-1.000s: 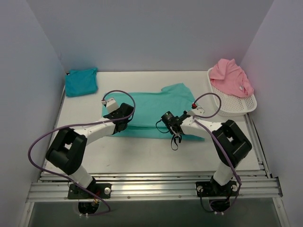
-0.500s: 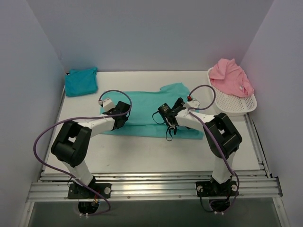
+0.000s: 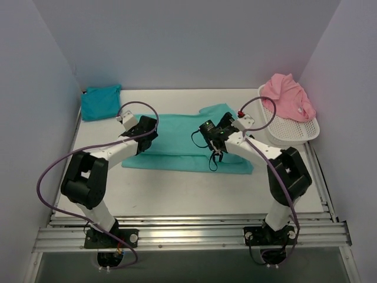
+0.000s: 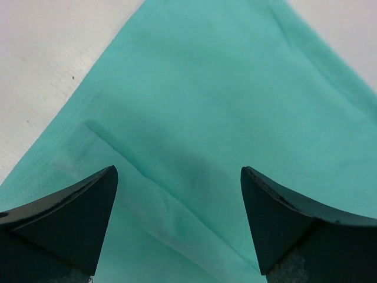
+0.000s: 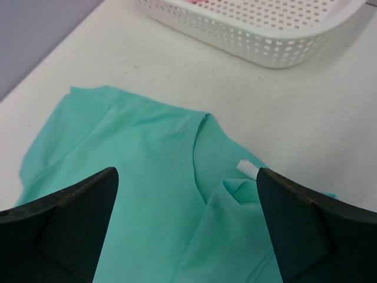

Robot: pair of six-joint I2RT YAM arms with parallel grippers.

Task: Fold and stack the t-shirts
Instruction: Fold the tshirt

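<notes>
— Where does the shirt lie?
— The sea-green t-shirt (image 3: pixel 188 144) lies flat in the middle of the table (image 3: pixel 177 188). Its long near edge runs from 9 to 3 o'clock, and one sleeve (image 3: pixel 215 111) pokes out toward 1 o'clock.

— And your hands?
— My left hand (image 4: pixel 178 170) hovers over the shirt's 9 o'clock end, fingers spread wide and gripping nothing. A crease crosses the cloth under it, with bare table beyond the hem. My right hand (image 5: pixel 187 171) hangs over the 3 o'clock end, spread just as wide, above the collar (image 5: pixel 197 138) and its white label (image 5: pixel 247 168).

— Room to move?
— Bare table runs along the whole 6 o'clock side. The folded turquoise-blue t-shirt (image 3: pixel 101 101) sits at 10 o'clock, well apart. At 2 o'clock the basket (image 3: pixel 294 132) holds the pink t-shirt (image 3: pixel 287 97), and a strip of bare table parts its rim from the sleeve.
</notes>
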